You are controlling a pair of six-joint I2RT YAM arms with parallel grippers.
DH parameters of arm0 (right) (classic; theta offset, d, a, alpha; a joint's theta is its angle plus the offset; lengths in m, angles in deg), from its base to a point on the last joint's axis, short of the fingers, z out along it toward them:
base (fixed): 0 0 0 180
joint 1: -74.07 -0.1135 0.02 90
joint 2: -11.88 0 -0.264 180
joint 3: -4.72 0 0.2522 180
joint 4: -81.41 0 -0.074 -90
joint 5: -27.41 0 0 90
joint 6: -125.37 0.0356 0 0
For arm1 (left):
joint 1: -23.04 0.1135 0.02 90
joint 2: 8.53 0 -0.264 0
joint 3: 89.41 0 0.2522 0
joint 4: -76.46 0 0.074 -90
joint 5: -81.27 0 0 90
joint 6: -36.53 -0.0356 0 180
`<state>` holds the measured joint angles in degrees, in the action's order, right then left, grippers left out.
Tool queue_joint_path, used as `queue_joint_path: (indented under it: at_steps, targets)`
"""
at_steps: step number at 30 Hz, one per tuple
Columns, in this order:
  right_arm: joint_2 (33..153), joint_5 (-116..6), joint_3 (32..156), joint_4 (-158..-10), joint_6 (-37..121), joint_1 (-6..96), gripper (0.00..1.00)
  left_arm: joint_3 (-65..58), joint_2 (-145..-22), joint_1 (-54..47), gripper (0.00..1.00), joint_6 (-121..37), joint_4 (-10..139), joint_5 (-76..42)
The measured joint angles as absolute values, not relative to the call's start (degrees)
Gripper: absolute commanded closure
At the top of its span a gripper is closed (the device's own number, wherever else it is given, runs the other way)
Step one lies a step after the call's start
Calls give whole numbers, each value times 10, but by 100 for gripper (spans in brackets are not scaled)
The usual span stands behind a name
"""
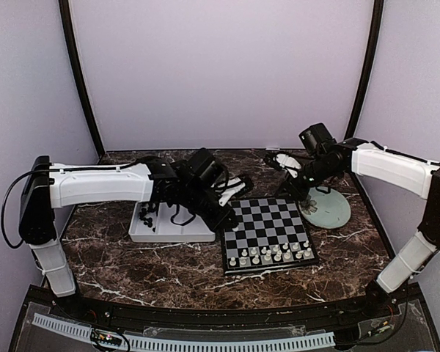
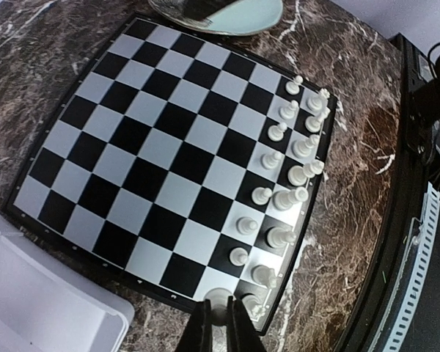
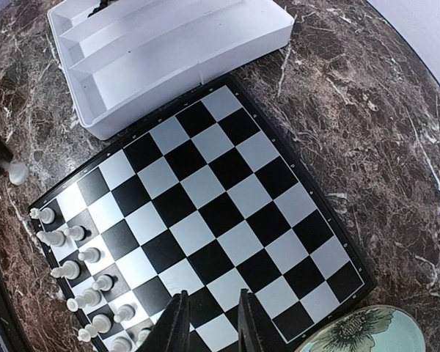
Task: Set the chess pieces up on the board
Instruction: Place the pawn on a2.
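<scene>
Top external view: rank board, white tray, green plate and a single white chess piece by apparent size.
1. board
2. white tray, partly hidden under the left arm; even so, clearly second
3. green plate
4. white chess piece, by far the smallest

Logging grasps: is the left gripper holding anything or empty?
Holding: the left gripper is shut on a white chess piece, pinched between both fingers in its wrist view.

A lab test booth: plain backdrop (image 1: 220, 73) enclosing a marble-patterned table (image 1: 169, 271).
</scene>
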<state>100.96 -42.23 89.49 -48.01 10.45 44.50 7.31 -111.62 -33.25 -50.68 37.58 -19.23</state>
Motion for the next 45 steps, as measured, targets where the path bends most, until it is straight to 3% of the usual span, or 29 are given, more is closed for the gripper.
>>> queue_joint_path:
  at_steps: [16,45]
  targets:
    - [996,-423,893,-488,104,445,75,95,-1205,-347,93,-565,334,-235]
    - [996,-423,893,-488,104,445,74,123,-1250,-350,90,-596,296,-228]
